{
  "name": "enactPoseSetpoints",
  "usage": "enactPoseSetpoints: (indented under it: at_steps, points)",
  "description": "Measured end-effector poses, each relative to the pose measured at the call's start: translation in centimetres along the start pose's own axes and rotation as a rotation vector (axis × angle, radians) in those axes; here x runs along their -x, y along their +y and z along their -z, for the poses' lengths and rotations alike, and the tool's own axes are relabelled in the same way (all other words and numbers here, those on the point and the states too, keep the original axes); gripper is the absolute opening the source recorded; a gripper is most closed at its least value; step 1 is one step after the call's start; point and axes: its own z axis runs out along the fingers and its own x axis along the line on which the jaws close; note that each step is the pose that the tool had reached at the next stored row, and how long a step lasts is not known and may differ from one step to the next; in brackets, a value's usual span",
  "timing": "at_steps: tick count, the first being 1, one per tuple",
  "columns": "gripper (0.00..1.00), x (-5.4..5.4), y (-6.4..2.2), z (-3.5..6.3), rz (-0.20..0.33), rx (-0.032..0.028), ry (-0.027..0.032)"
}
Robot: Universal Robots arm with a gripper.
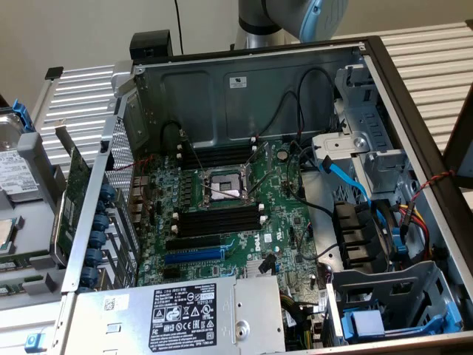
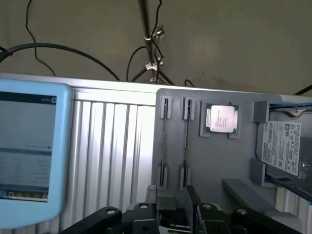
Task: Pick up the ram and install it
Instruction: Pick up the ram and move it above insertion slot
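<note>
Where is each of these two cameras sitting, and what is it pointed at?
Exterior view: off the arm, raised above the table, looking down into the open computer case; a piece of the arm shows behind the case.
Wrist view: on the wrist, looking past the gripper at a grey parts tray that holds a processor chip.
Shared: the labelled hard drive and the ribbed table.

Two thin ram sticks (image 2: 163, 141), one square silver processor chip (image 2: 222, 118) and one white-labelled metal hard drive (image 2: 285, 148) sit on one grey plastic tray (image 2: 219, 165). One open metal computer case (image 1: 222, 96) holds one green motherboard (image 1: 284, 222) with two banks of long black slots (image 1: 219, 219).
</note>
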Motion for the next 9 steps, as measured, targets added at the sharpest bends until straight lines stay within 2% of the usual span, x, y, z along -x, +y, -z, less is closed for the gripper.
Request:
enactPoseSetpoints:
  at_steps: [4, 8, 9]
  points:
    - [0.36, -0.03, -0.19, -0.54, -0.002, 0.005, -0.0049]
    - [0.36, -0.26, -0.22, -0.89, -0.003, 0.0239, -0.0068]
    - [0.36, -0.34, -0.25, -1.06, -0.003, 0.0257, -0.0069]
